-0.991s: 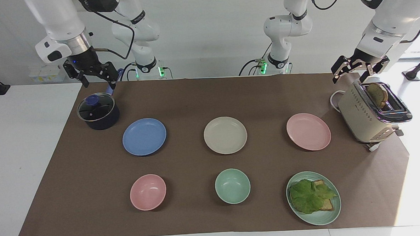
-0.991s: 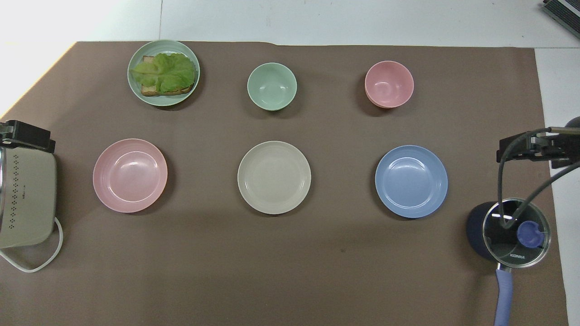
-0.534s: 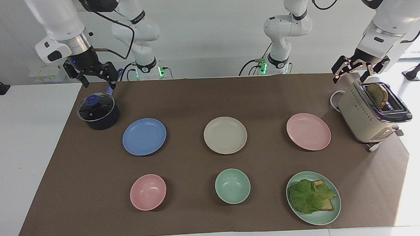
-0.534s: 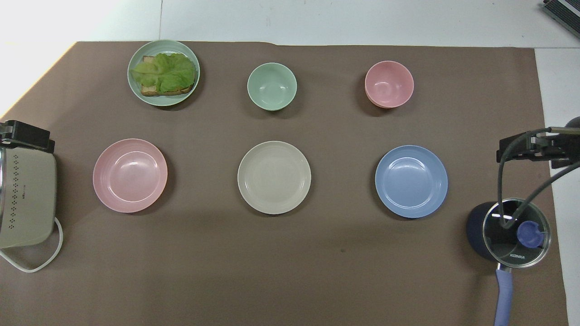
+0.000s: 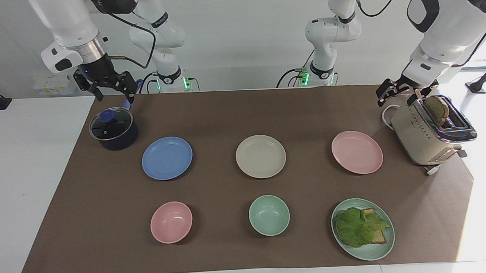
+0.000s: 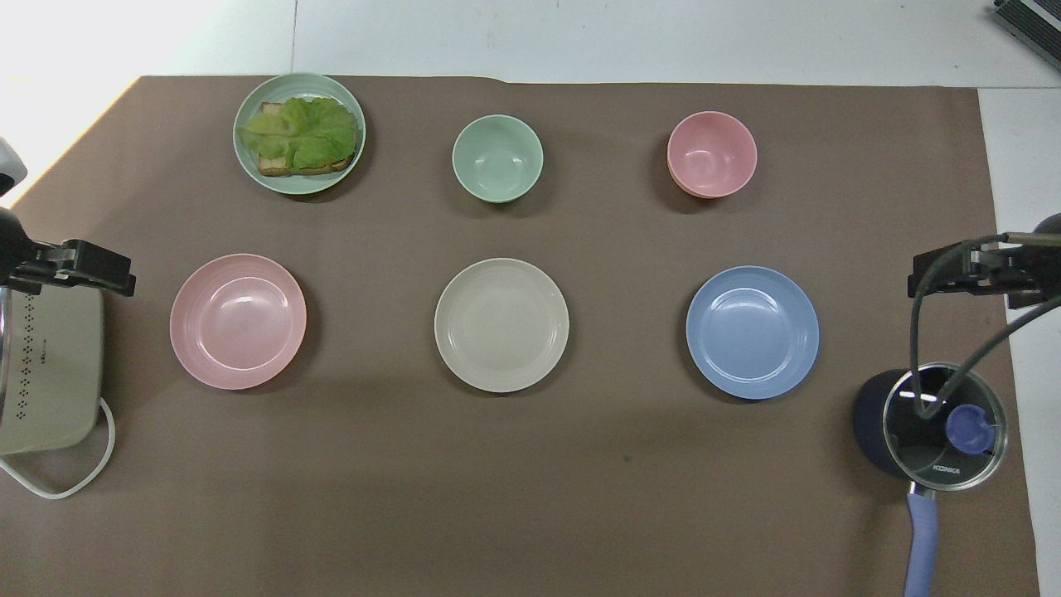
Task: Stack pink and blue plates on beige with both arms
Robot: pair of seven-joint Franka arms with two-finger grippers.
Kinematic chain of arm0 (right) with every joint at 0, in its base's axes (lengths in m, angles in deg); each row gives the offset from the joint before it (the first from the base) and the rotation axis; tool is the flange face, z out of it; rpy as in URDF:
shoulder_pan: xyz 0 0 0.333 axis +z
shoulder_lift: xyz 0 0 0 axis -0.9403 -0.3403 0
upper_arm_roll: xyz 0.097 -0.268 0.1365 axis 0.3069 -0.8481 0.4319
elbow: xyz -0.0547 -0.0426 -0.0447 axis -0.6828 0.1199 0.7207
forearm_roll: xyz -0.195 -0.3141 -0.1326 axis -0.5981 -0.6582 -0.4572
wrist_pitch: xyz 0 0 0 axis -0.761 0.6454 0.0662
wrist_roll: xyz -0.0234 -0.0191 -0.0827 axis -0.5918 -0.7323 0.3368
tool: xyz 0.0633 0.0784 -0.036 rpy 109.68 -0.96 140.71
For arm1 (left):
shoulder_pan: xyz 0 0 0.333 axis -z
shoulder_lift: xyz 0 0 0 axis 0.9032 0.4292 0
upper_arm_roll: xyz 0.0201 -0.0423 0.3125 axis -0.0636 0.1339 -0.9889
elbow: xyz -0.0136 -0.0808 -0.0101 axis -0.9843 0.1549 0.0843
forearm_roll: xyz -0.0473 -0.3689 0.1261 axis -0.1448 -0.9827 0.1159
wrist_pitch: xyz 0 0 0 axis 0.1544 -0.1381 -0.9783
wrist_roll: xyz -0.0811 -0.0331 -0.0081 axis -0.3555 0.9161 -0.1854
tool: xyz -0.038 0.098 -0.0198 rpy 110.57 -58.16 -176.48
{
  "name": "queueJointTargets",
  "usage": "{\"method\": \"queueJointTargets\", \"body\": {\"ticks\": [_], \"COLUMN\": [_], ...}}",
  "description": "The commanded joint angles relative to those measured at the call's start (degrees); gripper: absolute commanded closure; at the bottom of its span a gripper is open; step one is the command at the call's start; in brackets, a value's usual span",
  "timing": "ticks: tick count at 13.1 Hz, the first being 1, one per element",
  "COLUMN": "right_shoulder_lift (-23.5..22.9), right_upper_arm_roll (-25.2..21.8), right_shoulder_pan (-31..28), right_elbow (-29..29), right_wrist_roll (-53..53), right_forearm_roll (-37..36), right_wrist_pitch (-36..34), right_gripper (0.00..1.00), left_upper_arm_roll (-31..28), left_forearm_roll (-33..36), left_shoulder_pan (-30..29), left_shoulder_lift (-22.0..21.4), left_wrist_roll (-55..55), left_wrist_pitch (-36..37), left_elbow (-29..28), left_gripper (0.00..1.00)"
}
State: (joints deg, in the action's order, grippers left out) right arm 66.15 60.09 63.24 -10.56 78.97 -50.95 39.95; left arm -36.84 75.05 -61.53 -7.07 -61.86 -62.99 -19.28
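Observation:
Three equal plates lie in a row on the brown mat. The beige plate point(image 5: 260, 156) point(image 6: 501, 324) is in the middle. The pink plate point(image 5: 357, 152) point(image 6: 238, 321) lies toward the left arm's end and the blue plate point(image 5: 167, 158) point(image 6: 752, 332) toward the right arm's end. All three are bare and apart from one another. My left gripper point(image 5: 398, 97) point(image 6: 91, 272) hangs open and empty over the toaster's edge, beside the pink plate. My right gripper point(image 5: 114, 95) point(image 6: 961, 269) hangs open and empty above the pot.
A cream toaster point(image 5: 427, 132) holding a bread slice stands beside the pink plate. A dark pot point(image 5: 113, 130) with a glass lid stands beside the blue plate. Farther from the robots sit a pink bowl point(image 5: 171, 221), a mint bowl point(image 5: 269, 215) and a mint plate point(image 5: 371, 255) carrying lettuce and toast.
My left gripper has shifted from over the toaster toward the pink plate and dropped a little. The right arm and all the dishes have stayed still.

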Motion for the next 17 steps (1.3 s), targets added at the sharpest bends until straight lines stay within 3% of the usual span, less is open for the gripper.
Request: {"method": "queueJointTargets", "body": {"ticks": [1, 6, 9, 12, 17], "right_shoulder_lift": [-0.07, -0.07, -0.07, 0.01, 0.02], "right_upper_arm_roll": [0.16, 0.16, 0.16, 0.16, 0.16], "right_shoulder_pan": [-0.51, -0.51, -0.60, -0.69, -0.95], "right_elbow": [0.26, 0.26, 0.18, 0.17, 0.17], "right_wrist_roll": [1.08, 1.08, 1.17, 1.17, 1.43], "right_forearm_roll": [1.19, 1.19, 1.19, 1.19, 1.27], "right_wrist_pitch": [0.77, 0.77, 0.77, 0.77, 0.68], "right_gripper": [0.00, 0.00, 0.00, 0.00, 0.00], "left_upper_arm_roll": [0.16, 0.16, 0.16, 0.25, 0.25], "left_forearm_roll": [0.48, 0.48, 0.39, 0.39, 0.39], "left_shoulder_pan": [-2.17, -4.46, -4.81, -5.34, -6.66], "left_shoulder_lift": [-2.34, -0.59, 6.51, 10.40, 12.77], "left_wrist_roll": [0.86, 0.95, 0.51, 0.51, 0.51], "left_wrist_pitch": [-7.05, -17.18, -21.12, -26.48, -27.65], "left_elbow": [-8.12, -16.22, -16.66, -19.46, -21.23], "left_gripper": [0.00, 0.00, 0.00, 0.00, 0.00]}}
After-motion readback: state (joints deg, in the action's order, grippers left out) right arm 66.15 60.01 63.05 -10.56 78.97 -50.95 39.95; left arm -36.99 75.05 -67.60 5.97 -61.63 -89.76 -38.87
